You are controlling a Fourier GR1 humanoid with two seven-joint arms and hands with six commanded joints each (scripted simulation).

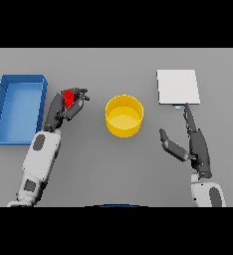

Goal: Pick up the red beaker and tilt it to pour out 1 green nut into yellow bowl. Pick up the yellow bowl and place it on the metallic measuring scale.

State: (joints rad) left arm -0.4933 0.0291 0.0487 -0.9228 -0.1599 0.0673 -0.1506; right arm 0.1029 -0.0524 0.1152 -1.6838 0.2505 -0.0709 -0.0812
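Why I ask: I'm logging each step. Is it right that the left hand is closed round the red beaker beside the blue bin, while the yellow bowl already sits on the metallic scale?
Not quite. The head view shows the yellow bowl on the bare table, apart from the metallic scale. The rest holds: the left hand has its fingers curled round the red beaker beside the blue bin.
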